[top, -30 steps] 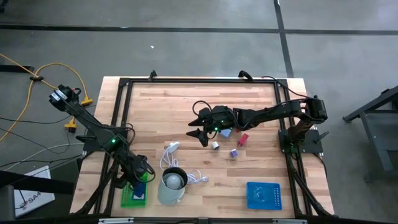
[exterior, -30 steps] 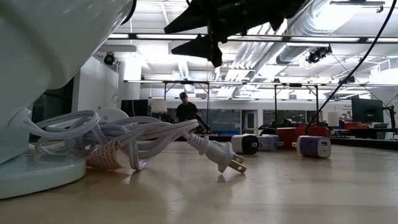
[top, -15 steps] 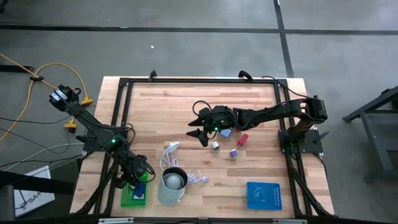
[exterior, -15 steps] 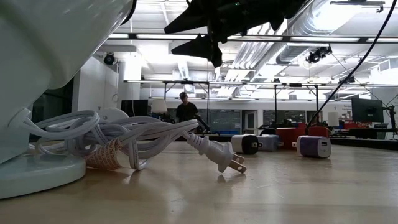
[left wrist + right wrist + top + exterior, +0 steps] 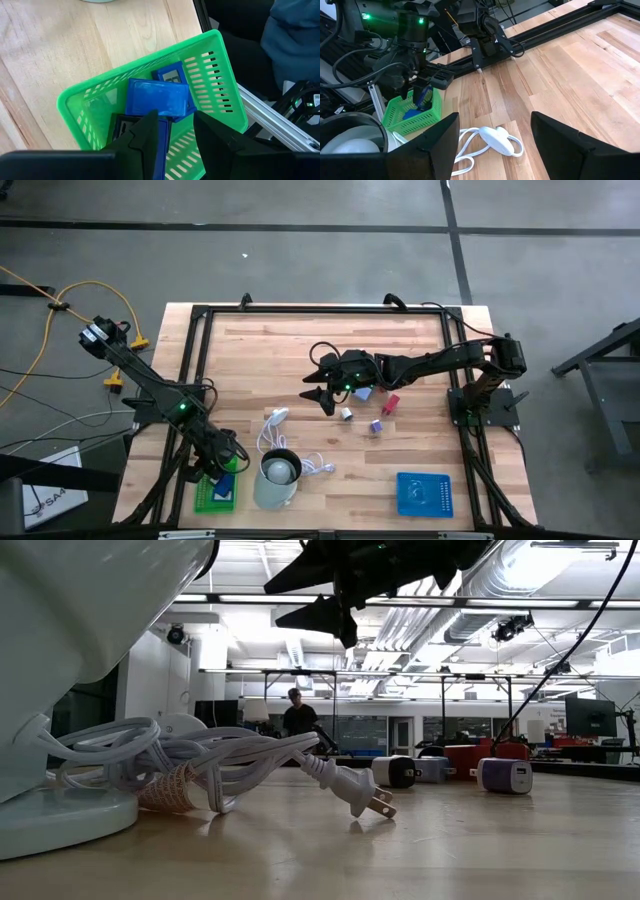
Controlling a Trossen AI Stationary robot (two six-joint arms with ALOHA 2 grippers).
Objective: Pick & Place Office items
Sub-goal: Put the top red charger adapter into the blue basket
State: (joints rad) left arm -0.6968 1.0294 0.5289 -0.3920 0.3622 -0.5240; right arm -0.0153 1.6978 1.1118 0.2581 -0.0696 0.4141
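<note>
My left gripper (image 5: 176, 141) hangs open, slanting down into a green basket (image 5: 214, 493) at the table's near left corner. Flat blue pieces (image 5: 157, 97) lie in the basket, and a blue slab (image 5: 163, 146) stands on edge beside one finger. My right gripper (image 5: 322, 380) floats open above the table's middle, holding nothing. Small office items lie on the wood near it: a blue one (image 5: 363, 393), a red one (image 5: 391, 402), a white one (image 5: 346, 413) and a purple one (image 5: 377, 425). My left gripper has the blue slab's edge (image 5: 163, 146) right along the inner side of one finger (image 5: 146, 134). I cannot tell whether the two touch. The other finger stands apart from it, with the basket's floor showing in between.
A pale cup (image 5: 277, 478) stands right of the basket, with a white coiled cable (image 5: 285, 442) around and behind it. A blue tray (image 5: 423, 493) lies at the near right. A black frame (image 5: 320, 308) runs round the table's edge. A person (image 5: 297, 712) stands far off in the room.
</note>
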